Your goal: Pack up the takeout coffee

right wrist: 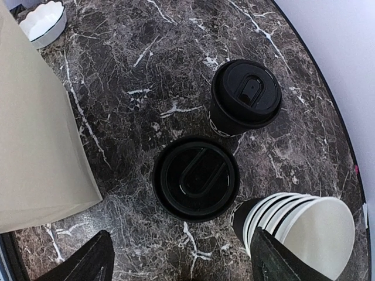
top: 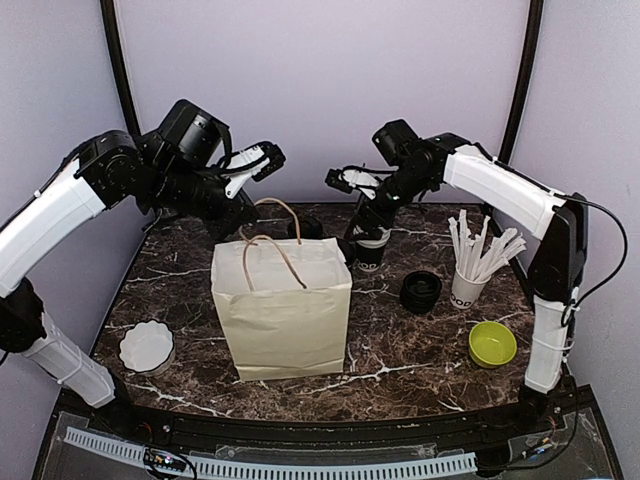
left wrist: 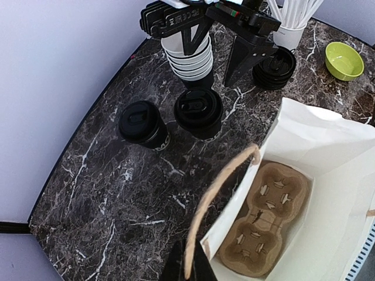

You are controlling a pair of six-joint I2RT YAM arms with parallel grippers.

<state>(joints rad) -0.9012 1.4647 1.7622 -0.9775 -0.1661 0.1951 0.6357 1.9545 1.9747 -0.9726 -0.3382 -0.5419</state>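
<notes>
Two takeout coffee cups with black lids stand behind the paper bag point(top: 282, 310). In the left wrist view they are at the left point(left wrist: 142, 123) and near the middle. The right wrist view has one cup point(right wrist: 196, 178) straight below my right gripper point(right wrist: 181, 269), which hangs open above it, and the other cup point(right wrist: 246, 96) farther off. My left gripper point(left wrist: 195, 266) is shut on the bag's brown rope handle point(left wrist: 220, 193). A cardboard cup carrier point(left wrist: 266, 219) lies in the bottom of the bag. In the top view the bag hides most of the cups.
A stack of empty paper cups point(right wrist: 299, 225) stands close by the right finger. A pile of black lids point(top: 421, 291), a cup of white sticks point(top: 468, 285) and a green bowl point(top: 492, 343) sit at the right. A white bowl point(top: 147, 345) is at the front left.
</notes>
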